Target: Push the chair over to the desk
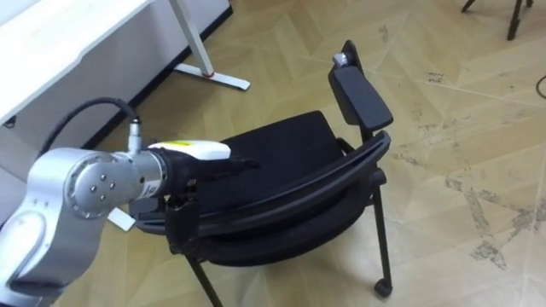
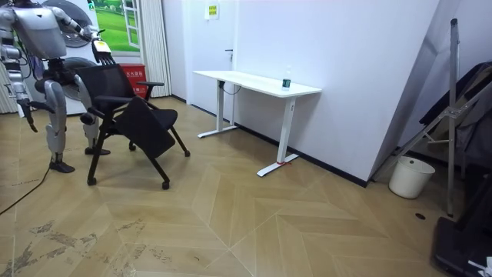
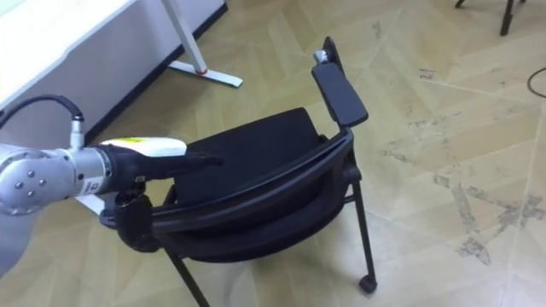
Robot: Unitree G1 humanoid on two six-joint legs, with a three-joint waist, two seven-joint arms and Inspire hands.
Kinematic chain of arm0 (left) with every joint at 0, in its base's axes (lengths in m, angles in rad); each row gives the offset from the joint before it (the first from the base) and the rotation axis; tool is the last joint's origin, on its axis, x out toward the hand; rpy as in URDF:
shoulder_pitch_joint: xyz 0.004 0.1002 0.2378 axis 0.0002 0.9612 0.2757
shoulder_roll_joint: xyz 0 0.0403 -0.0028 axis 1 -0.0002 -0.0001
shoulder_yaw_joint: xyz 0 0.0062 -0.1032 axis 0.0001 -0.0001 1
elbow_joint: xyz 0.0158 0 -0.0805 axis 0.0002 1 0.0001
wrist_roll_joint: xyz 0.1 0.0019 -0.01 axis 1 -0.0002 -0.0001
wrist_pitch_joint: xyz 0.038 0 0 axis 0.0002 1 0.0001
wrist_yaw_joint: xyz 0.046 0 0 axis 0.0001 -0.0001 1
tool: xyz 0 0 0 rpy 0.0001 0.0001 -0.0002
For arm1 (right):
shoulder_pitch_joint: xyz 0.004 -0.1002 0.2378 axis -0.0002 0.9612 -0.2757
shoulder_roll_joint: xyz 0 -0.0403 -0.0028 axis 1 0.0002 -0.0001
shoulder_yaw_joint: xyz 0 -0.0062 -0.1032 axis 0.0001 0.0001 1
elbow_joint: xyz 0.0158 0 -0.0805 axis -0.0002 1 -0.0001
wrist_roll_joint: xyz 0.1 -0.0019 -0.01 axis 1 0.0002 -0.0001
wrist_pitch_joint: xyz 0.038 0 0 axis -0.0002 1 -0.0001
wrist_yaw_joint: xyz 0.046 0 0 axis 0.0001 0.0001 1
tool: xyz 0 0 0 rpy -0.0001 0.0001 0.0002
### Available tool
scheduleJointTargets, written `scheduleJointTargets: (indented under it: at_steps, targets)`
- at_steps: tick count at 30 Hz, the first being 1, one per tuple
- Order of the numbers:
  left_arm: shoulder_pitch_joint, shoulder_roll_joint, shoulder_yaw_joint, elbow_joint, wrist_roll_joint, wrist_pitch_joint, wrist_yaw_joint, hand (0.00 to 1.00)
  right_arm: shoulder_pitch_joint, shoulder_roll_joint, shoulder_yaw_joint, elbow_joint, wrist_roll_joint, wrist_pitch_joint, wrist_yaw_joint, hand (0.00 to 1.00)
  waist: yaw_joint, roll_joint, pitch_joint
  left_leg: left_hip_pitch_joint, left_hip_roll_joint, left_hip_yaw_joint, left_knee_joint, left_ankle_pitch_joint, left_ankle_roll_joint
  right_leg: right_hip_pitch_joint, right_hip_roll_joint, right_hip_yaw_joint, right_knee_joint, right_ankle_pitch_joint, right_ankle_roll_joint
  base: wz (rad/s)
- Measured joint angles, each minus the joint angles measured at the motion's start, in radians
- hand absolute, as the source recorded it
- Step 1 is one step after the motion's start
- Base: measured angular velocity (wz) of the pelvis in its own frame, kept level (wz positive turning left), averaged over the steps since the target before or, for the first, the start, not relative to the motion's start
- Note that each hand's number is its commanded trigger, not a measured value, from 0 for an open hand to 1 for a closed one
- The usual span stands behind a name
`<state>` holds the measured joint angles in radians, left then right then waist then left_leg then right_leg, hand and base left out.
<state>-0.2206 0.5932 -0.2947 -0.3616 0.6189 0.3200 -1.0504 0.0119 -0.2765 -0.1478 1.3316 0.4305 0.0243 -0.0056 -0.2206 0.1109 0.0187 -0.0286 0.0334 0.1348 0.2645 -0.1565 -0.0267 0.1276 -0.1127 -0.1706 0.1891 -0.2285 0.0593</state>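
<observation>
Chair (image 1: 286, 147) on the wood floor (image 1: 444, 102), its backrest (image 1: 328, 181) toward the robot and its seat running away toward the white desk (image 1: 77, 43). Left hand (image 1: 205, 160) lies over the chair's left side, fingers straight, pointing across the seat, clasping nothing. Right hand (image 2: 31, 123) hangs low, well apart. Judged: the left hand is nearer, and the push runs forward along the seat

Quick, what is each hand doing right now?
Left hand: open, fingers straight, at the chair back.
Right hand: hangs at the robot's side; cannot be told.
</observation>
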Motion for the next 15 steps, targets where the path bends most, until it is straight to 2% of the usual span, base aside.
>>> scheduleJointTargets:
  at_steps: [4,7,9,12,13,15]
  targets:
    - [0.000,-0.033,0.000,0.134,0.002,0.003,0.040,0.00,-0.001,0.000,-0.004,-0.013,0.010,0.001,-0.027,0.00,-0.017,-0.011,0.0005,0.003,0.000,0.000,-0.008,0.000,0.000,-0.002,0.001,0.005,0.002,0.001,0.000,-0.01]
    - [0.002,-0.062,0.000,0.197,0.003,0.010,0.059,0.00,0.005,0.000,-0.006,-0.048,0.007,0.011,-0.039,0.00,-0.018,-0.019,0.0046,0.003,0.000,0.002,-0.013,0.000,0.000,-0.012,0.000,0.009,0.014,0.000,0.000,-0.04]
    - [0.003,-0.077,0.001,0.229,0.013,0.010,0.067,0.00,0.005,0.004,-0.024,-0.060,-0.002,0.013,-0.042,0.00,-0.019,-0.029,0.0026,0.003,0.000,0.004,-0.014,0.000,0.000,-0.015,0.001,0.014,0.013,-0.001,0.000,-0.05]
    - [0.005,-0.093,0.003,0.289,0.032,0.009,0.098,0.00,0.005,0.009,-0.043,-0.066,-0.003,0.013,-0.061,0.00,-0.021,-0.054,-0.0049,0.005,0.000,0.006,-0.014,0.000,0.000,-0.014,0.001,0.017,0.013,-0.001,0.000,-0.01]
    - [0.009,-0.101,0.007,0.327,0.029,0.009,0.108,0.00,0.006,0.011,-0.043,-0.064,-0.003,0.012,-0.074,0.00,-0.021,-0.062,-0.0108,0.008,0.000,0.007,-0.014,0.000,0.000,-0.012,0.001,0.018,0.014,-0.001,0.000,0.00]
    - [0.015,-0.105,0.012,0.342,0.027,0.006,0.120,0.00,0.012,0.012,-0.043,-0.056,-0.003,0.013,-0.089,0.00,-0.021,-0.075,-0.0107,0.018,0.001,0.010,-0.014,0.000,0.000,-0.004,0.001,0.020,0.015,0.000,0.000,-0.03]
